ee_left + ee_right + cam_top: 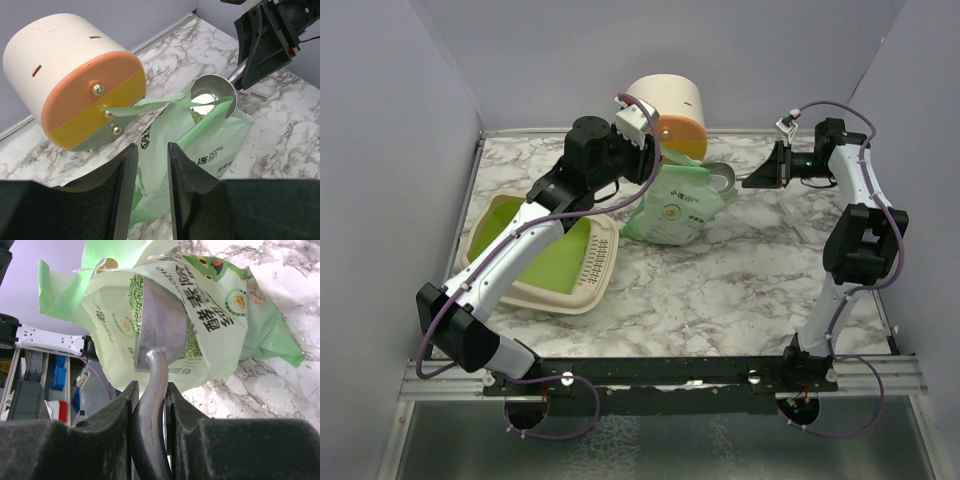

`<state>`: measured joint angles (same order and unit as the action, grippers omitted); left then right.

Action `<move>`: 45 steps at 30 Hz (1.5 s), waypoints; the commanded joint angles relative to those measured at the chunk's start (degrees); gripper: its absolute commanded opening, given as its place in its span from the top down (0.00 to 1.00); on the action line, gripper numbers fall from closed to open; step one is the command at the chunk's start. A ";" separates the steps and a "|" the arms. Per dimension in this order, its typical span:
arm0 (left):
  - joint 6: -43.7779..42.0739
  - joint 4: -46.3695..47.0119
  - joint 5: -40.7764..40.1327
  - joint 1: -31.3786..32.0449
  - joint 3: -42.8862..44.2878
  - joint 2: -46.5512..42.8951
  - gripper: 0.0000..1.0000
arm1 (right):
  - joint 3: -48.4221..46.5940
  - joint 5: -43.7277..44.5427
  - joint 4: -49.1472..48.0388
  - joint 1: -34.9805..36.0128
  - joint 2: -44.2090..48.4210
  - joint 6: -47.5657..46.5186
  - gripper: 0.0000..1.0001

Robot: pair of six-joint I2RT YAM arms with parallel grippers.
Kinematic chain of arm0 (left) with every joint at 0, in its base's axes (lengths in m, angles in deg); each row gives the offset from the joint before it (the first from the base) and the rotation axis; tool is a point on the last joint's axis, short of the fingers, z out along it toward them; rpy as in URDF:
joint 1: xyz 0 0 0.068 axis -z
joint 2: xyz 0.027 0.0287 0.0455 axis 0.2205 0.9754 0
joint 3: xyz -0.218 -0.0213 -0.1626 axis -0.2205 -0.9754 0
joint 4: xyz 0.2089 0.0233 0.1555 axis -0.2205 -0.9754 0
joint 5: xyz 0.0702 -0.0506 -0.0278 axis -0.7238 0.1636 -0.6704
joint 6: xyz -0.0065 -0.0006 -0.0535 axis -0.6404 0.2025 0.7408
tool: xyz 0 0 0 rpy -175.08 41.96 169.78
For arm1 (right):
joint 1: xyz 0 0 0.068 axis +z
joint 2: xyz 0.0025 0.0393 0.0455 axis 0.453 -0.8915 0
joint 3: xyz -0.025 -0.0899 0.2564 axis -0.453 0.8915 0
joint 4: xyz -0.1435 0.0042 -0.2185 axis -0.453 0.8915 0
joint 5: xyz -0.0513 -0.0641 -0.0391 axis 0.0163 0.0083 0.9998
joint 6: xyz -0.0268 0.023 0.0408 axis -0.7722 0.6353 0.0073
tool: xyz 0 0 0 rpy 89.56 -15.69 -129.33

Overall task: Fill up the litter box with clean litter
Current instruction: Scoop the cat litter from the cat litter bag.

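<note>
The litter box (510,215) lies at the table's left, a cream tray with a lime-green inside and a slotted panel on its right side. A mint-green bag (678,205) lies mid-table, its mouth torn open. Greenish litter (134,292) shows inside the bag (220,305). My right gripper (150,387) is shut on the handle of a grey metal scoop (162,325), and the scoop's bowl sits in the bag's mouth. My left gripper (151,150) hovers above the bag (210,145) near its torn top edge, jaws apart with nothing between them.
A cream cylinder (668,100) with an orange and yellow face lies on its side behind the bag, close to the left gripper (653,160). The left arm reaches over the litter box. Purple walls bound the table at the back and on both sides.
</note>
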<state>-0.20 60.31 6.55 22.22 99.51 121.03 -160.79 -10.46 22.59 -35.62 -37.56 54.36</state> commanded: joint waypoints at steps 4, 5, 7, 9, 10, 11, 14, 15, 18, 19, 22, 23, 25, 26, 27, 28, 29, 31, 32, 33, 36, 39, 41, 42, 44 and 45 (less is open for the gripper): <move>2.00 0.89 0.41 -0.07 -0.13 -2.79 0.67 | -3.90 -5.51 9.68 -3.51 -2.26 -7.95 0.99; 2.02 0.75 0.30 -0.10 -0.31 -3.09 0.67 | -4.16 -5.78 10.63 -4.01 -2.45 -8.71 0.99; 1.89 0.42 -0.15 -0.07 -0.72 -3.68 0.67 | -3.66 -6.04 10.79 -5.19 -1.95 -8.72 0.99; 1.67 -0.03 -0.35 -0.07 -1.15 -4.21 0.67 | -3.26 -6.05 10.80 -6.26 -1.19 -8.73 0.99; 1.59 -0.13 -0.52 -0.07 -1.26 -4.36 0.67 | -3.13 -6.25 10.80 -6.74 -0.74 -8.53 0.99; 1.54 -0.21 -0.69 -0.07 -1.49 -4.53 0.67 | -3.01 -6.39 10.80 -7.20 -0.42 -8.23 0.99; 1.36 -0.54 -1.18 -0.05 -1.75 -4.91 0.67 | -2.97 -6.08 10.80 -8.13 0.63 -7.43 0.99; 1.32 -0.68 -1.30 -0.12 -1.75 -5.02 0.66 | -2.95 -6.02 10.79 -8.44 1.04 -7.17 0.99; 1.22 -0.83 -1.56 -0.07 -1.92 -5.50 0.67 | -2.59 -6.03 10.75 -9.53 2.21 -6.34 0.99; 1.19 -0.86 -1.63 -0.09 -2.01 -5.66 0.67 | -2.38 -6.24 10.78 -9.98 2.63 -5.91 0.99; 1.06 -0.93 -1.96 -0.07 -2.14 -6.00 0.67 | -1.51 -6.67 10.78 -11.00 3.49 -5.43 0.99; 1.01 -0.87 -1.96 -0.07 -2.23 -6.12 0.66 | -1.16 -6.66 10.79 -11.26 3.84 -5.38 0.99; 0.88 -1.01 -2.11 -0.11 -2.28 -6.32 0.67 | -0.72 -6.58 10.75 -11.58 4.48 -5.27 0.99; 0.86 -1.08 -2.13 -0.10 -2.28 -6.34 0.67 | -0.38 -6.59 10.79 -11.73 4.86 -5.13 0.99; 0.87 -1.07 -2.13 -0.13 -2.35 -6.38 0.67 | -0.19 -6.57 10.76 -11.83 5.12 -4.96 0.99; 0.92 -1.09 -2.13 -0.09 -2.37 -6.44 0.67 | 0.08 -6.65 10.79 -11.98 5.42 -4.77 0.99; 0.94 -1.08 -2.08 -0.11 -2.45 -6.50 0.67 | 0.32 -6.78 10.80 -12.25 5.73 -4.52 0.99; 0.96 -0.96 -1.96 -0.13 -2.61 -6.70 0.67 | 0.98 -7.29 10.79 -12.84 6.29 -4.07 0.99; 0.96 -0.95 -2.03 -0.08 -2.77 -6.76 0.67 | 1.27 -7.52 10.80 -13.09 6.56 -3.85 0.99; 0.96 -0.99 -2.09 -0.12 -2.87 -6.78 0.67 | 1.63 -7.58 10.75 -13.25 7.02 -3.56 0.99; 0.97 -1.03 -2.20 -0.16 -3.14 -7.05 0.67 | 3.39 -8.00 10.79 -13.69 7.94 -2.46 0.99; 1.17 -1.08 -2.31 -0.09 -3.24 -7.24 0.67 | 4.36 -8.53 10.79 -13.96 8.97 -1.50 0.99; 1.24 -1.05 -2.39 -0.15 -3.33 -7.47 0.67 | 4.26 -8.57 10.80 -13.99 9.48 -0.88 0.99; 1.36 -1.09 -2.40 -0.16 -3.41 -7.58 0.67 | 4.01 -8.75 10.80 -13.99 9.72 -0.50 0.99; 1.49 -1.09 -2.40 -0.16 -3.47 -7.75 0.67 | 3.02 -8.81 10.80 -13.99 10.14 0.32 0.99; 1.49 -1.06 -2.40 -0.16 -3.55 -7.92 0.67 | 2.39 -8.85 10.80 -13.99 10.40 0.82 0.99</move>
<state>1.02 59.44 5.26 22.20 96.15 115.50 -156.27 -13.83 32.55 -49.19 -30.52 52.53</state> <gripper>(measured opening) 0.328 0.231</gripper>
